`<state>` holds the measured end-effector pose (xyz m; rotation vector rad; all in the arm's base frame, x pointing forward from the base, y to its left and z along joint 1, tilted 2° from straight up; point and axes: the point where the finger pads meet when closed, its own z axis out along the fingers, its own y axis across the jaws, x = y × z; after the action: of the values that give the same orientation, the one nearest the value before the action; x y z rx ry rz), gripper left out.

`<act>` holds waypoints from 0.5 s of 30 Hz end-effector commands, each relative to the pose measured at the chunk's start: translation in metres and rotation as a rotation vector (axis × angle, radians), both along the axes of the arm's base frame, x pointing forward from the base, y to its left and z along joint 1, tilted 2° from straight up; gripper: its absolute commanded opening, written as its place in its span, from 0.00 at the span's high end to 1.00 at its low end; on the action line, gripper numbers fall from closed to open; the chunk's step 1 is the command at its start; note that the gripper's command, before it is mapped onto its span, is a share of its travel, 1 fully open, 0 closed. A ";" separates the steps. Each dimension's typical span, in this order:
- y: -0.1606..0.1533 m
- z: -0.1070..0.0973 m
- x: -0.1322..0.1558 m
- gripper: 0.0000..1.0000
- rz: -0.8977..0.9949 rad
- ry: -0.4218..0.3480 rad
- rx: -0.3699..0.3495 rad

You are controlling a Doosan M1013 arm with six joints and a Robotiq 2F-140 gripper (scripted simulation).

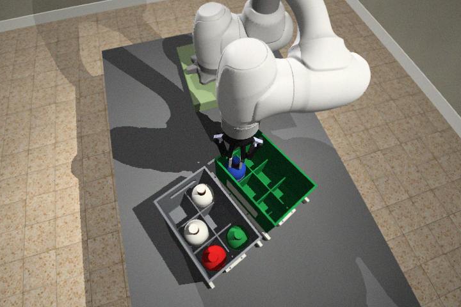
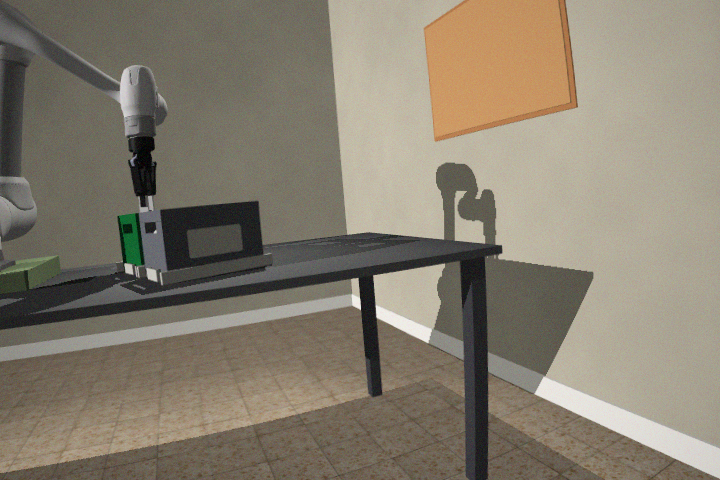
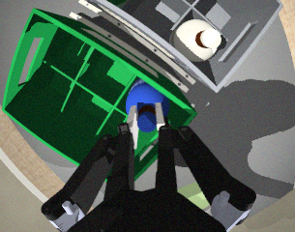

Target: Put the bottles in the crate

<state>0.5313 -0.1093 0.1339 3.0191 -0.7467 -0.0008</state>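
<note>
My gripper (image 1: 237,163) is shut on the neck of a blue bottle (image 1: 236,171), which hangs upright in the corner cell of the green crate (image 1: 265,181) nearest the arm's base. The wrist view shows the fingers clamped on the blue bottle's cap (image 3: 145,103). The grey crate (image 1: 207,221) beside it holds two white bottles (image 1: 202,195) (image 1: 196,231), a green bottle (image 1: 237,236) and a red bottle (image 1: 213,257). In the side view the gripper (image 2: 144,202) reaches down just above the crates. The pick list is not visible.
The arm's green base block (image 1: 196,81) stands at the far end of the table. The green crate's other cells are empty. The grey crate has two empty cells diagonal to each other. The table edge runs close to the grey crate's near corner.
</note>
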 end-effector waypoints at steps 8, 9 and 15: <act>0.000 -0.005 0.000 1.00 0.000 0.000 0.000; 0.000 -0.005 0.000 1.00 0.000 0.000 0.000; 0.000 -0.007 0.000 1.00 0.000 0.000 0.000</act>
<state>0.5313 -0.1095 0.1272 3.0191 -0.7467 -0.0008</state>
